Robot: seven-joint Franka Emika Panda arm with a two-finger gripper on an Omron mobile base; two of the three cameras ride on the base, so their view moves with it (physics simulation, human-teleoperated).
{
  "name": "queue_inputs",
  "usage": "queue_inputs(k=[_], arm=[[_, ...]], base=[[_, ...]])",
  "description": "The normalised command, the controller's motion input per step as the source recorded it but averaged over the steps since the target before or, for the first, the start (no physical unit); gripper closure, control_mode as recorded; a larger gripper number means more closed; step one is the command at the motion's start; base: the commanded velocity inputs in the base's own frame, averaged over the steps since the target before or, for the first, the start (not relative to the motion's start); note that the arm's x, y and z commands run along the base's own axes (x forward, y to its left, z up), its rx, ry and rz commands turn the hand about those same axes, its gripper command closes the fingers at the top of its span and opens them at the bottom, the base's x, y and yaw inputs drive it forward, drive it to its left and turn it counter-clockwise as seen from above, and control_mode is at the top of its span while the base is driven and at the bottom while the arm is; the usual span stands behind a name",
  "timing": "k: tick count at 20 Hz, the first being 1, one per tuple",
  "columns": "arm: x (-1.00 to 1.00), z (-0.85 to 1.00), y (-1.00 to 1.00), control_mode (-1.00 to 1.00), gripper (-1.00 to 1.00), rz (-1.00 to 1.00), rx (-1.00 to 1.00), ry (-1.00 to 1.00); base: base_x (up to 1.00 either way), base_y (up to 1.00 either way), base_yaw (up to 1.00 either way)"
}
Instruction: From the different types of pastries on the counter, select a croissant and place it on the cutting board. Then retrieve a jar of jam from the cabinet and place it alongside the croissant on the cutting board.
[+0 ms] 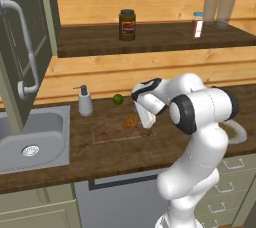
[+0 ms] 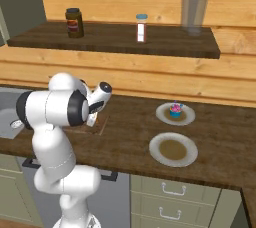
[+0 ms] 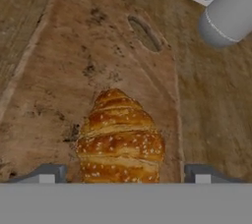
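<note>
Lying on the cutting board: croissant, counter beneath.

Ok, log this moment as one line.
croissant: on cutting board | end effector: open, straddling croissant | cabinet: door open | next: jam

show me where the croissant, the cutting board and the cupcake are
croissant (image 3: 119, 139), hand view, middle of its seeded crust
cutting board (image 3: 74, 56), hand view, bare wood above the croissant
cupcake (image 2: 175, 110), right base view, its pink and blue top
</note>
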Motion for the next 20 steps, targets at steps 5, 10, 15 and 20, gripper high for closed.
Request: queue_inputs(k=[5, 10, 15, 20], arm=[[0.17, 0.36, 0.0, -1.0, -1.0, 0.0, 0.0, 0.06], [-0.14, 0.71, -0.16, -1.0, -1.0, -0.02, 0.04, -0.01], [-0.88, 0.25, -0.29, -1.0, -1.0, -0.45, 0.24, -0.14], [-0.65, 0.54, -0.12, -1.0, -1.0, -0.61, 0.27, -0.05]], base=[[0.0, 0.0, 0.0], [0.0, 0.0, 0.0], [0.0, 0.0, 0.0], [0.0, 0.0, 0.0]])
